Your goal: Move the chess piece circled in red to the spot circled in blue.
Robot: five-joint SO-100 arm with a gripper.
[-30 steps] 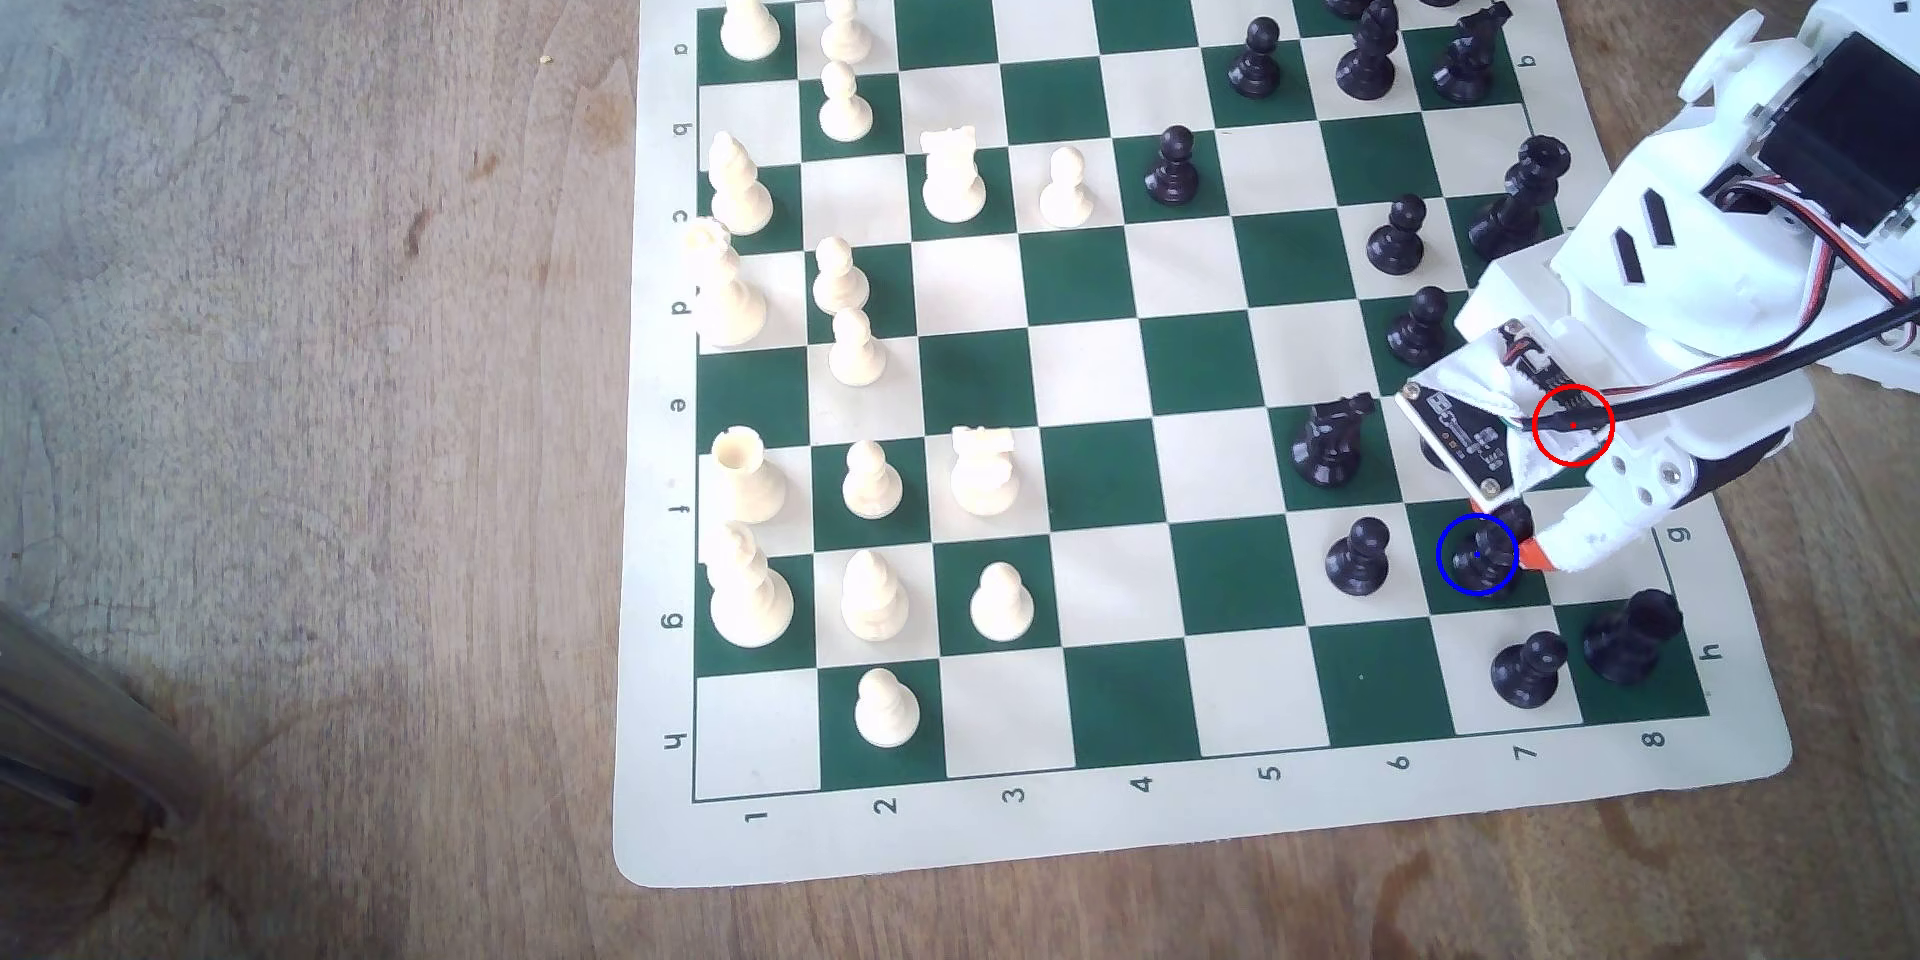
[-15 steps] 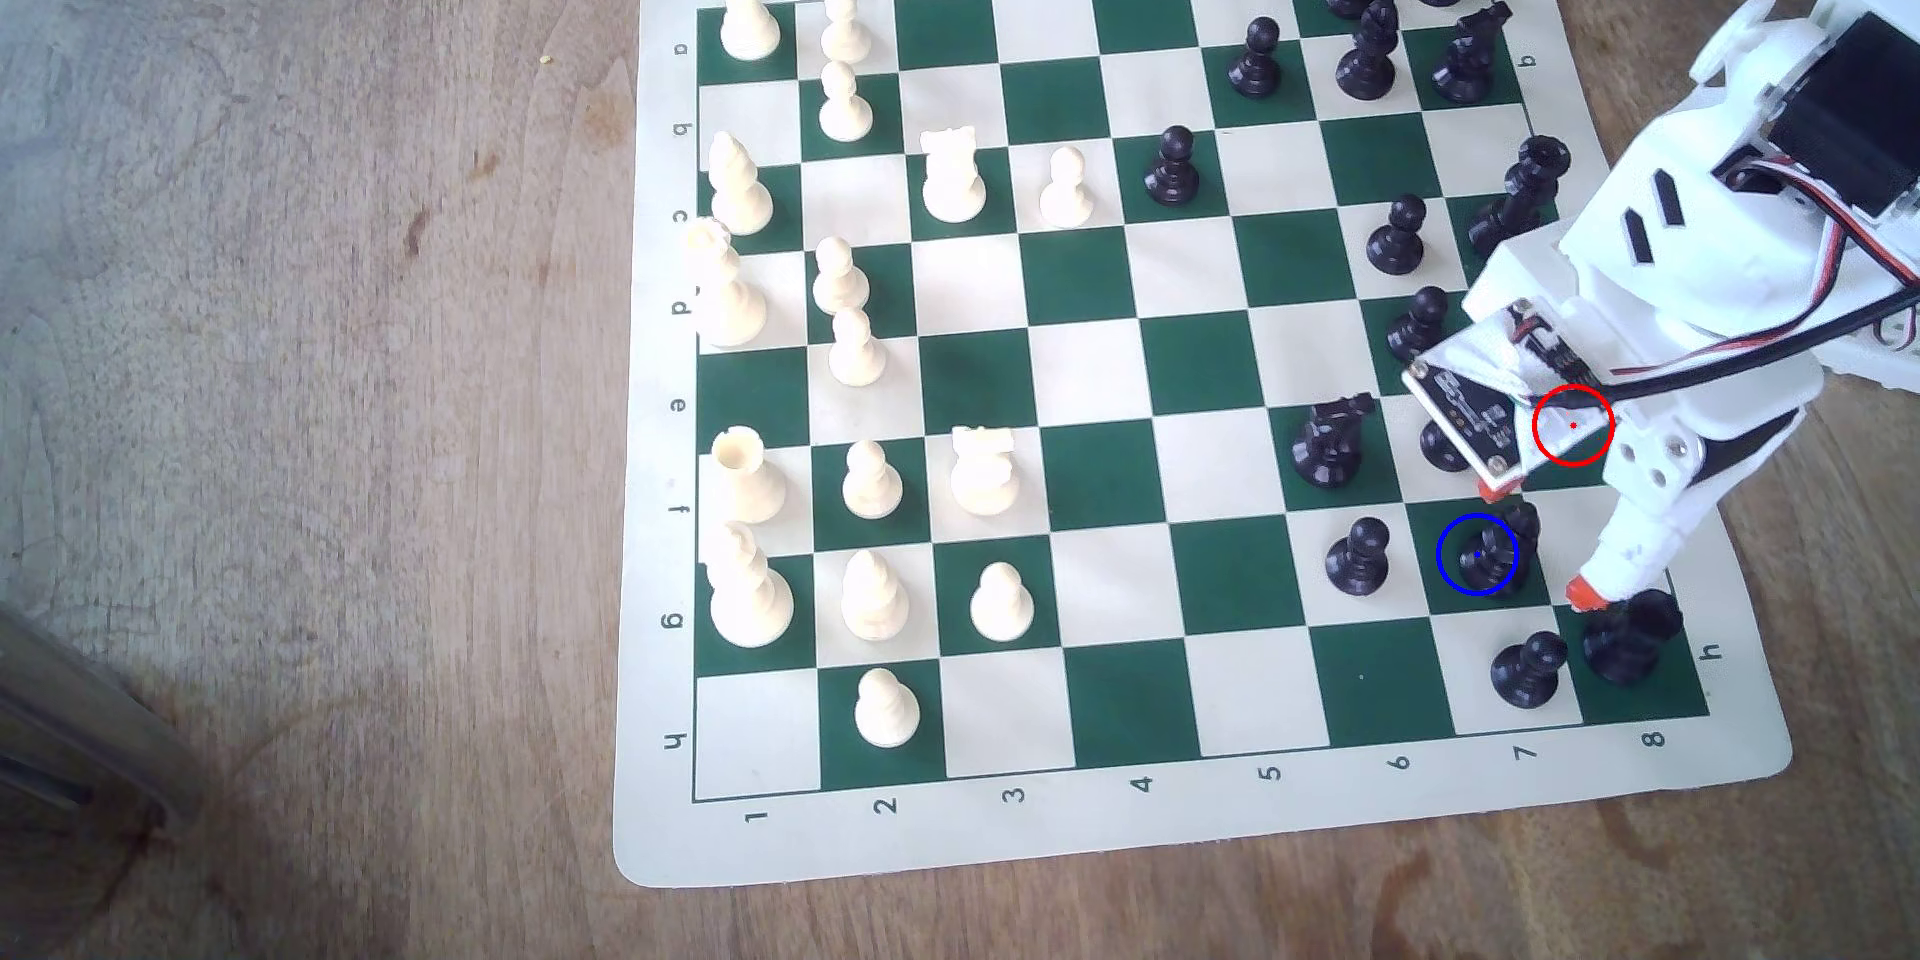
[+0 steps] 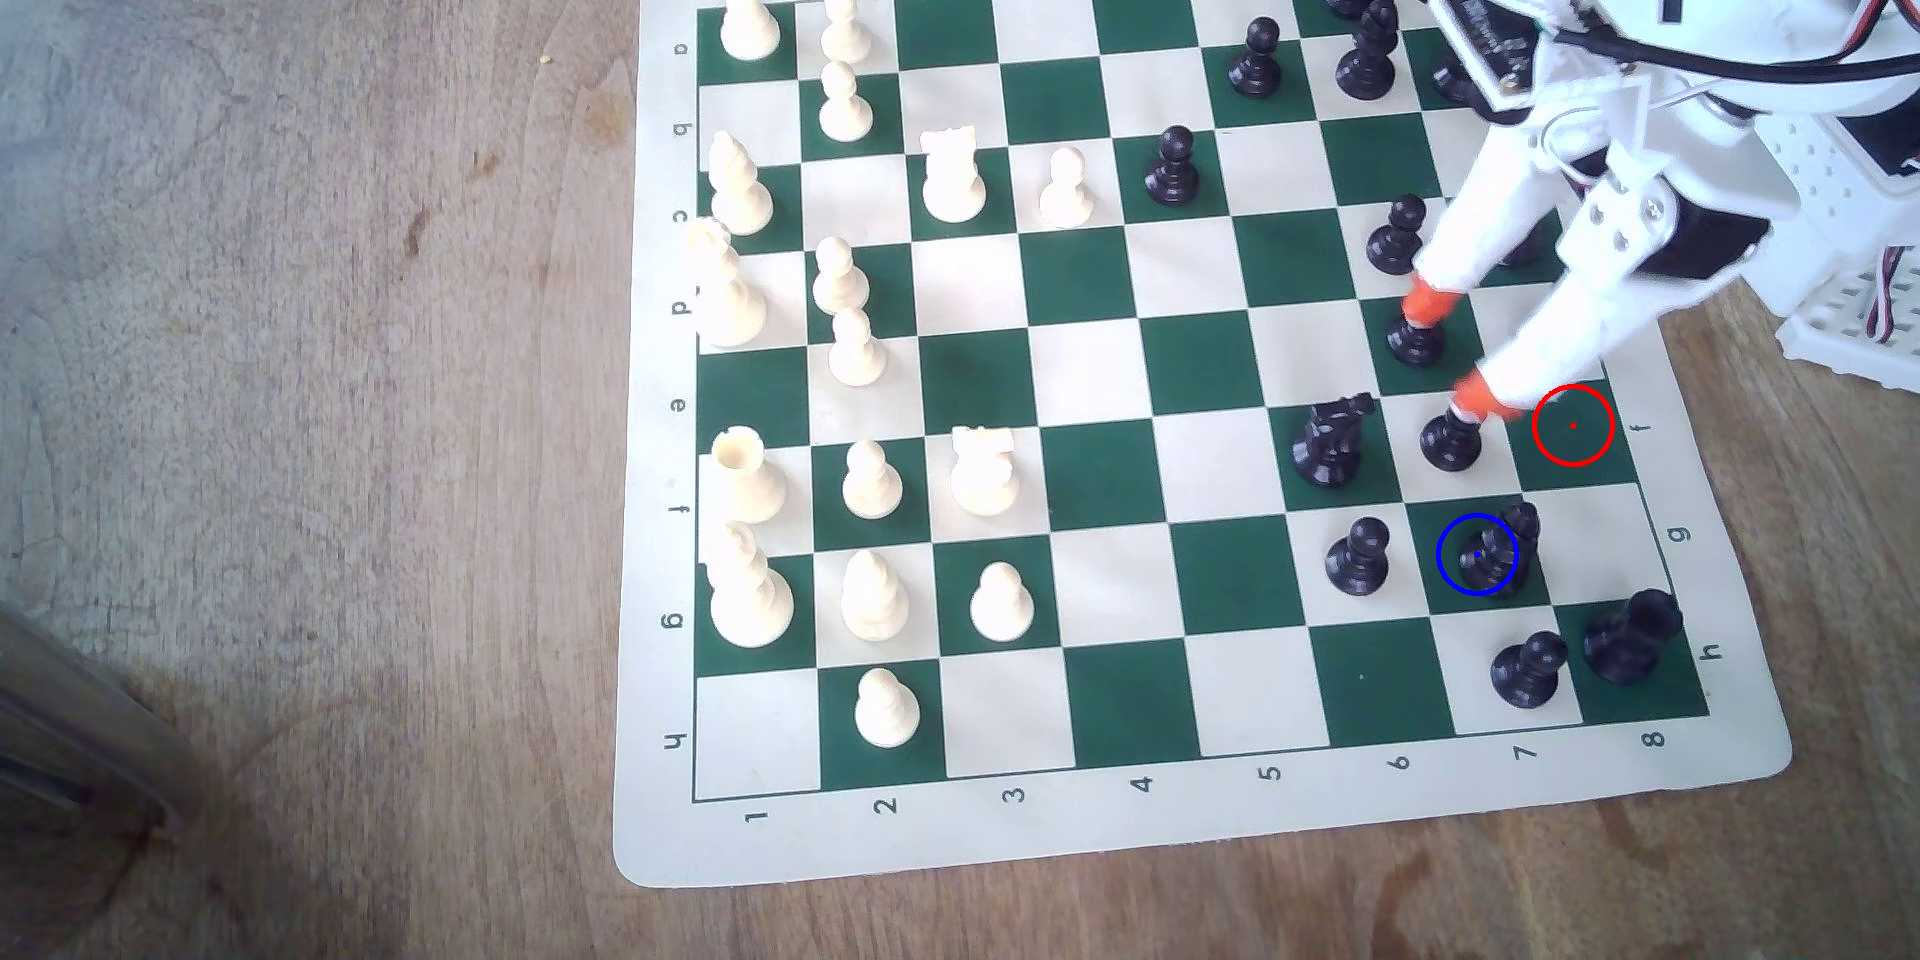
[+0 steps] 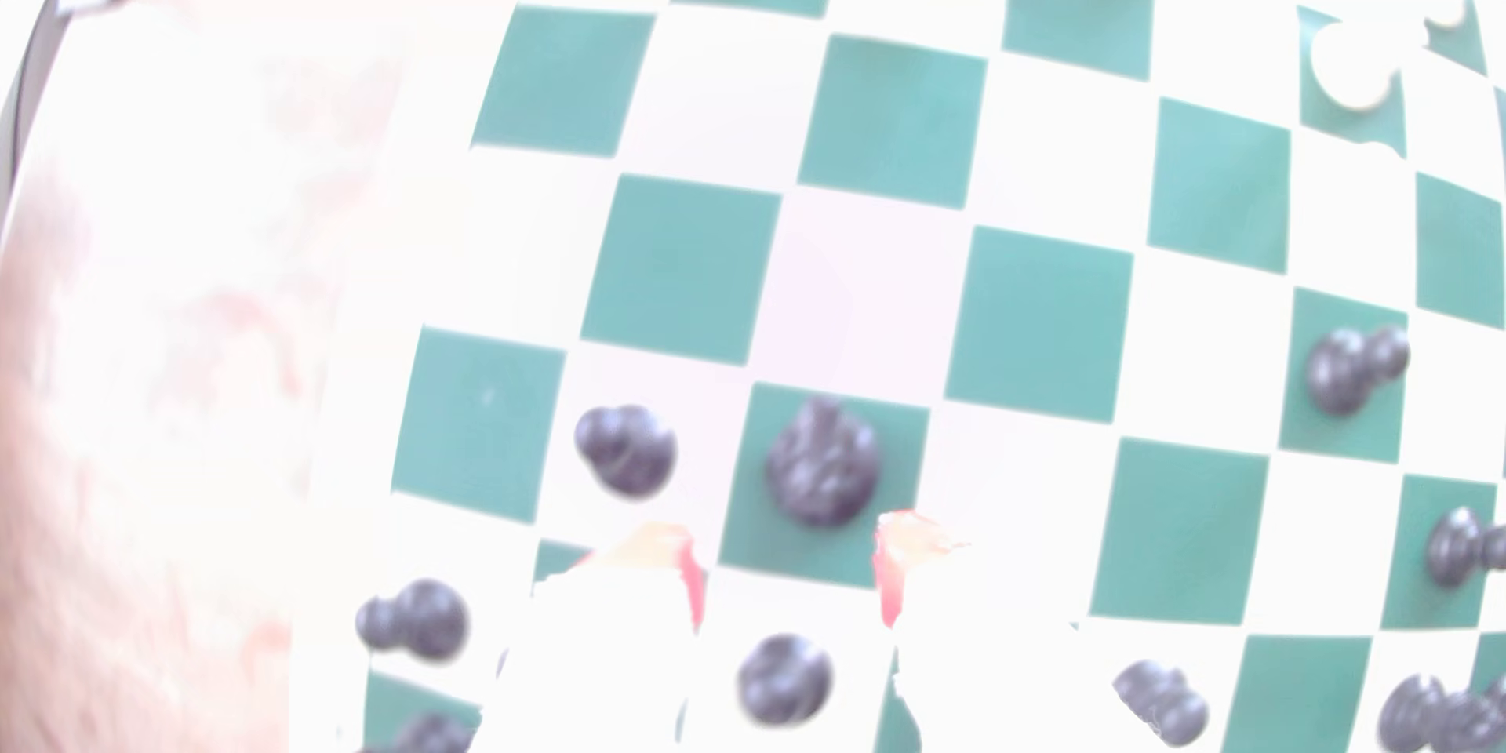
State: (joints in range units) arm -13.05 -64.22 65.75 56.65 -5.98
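Black on dark green, the bishop [image 3: 1496,550] already stands upright inside the blue ring [image 3: 1476,555], while the red ring [image 3: 1573,425] marks a bare green square near the board's edge at the exterior view's right. We judge the placing done and the step in hand to be the retreat. Our gripper [image 3: 1455,347] hangs above the board [image 3: 1143,846] with its orange-tipped fingers [image 3: 1424,301] spread wide, holding nothing, well apart from the bishop and over two black pawns [image 3: 1415,337]. The next move calls for lifting clear without brushing those pawns, since one fingertip looks close above each. We see no containers here; the pieces stand on the board alone, on the wooden table [image 3: 312,399]. The wrist view is washed out and blurred.
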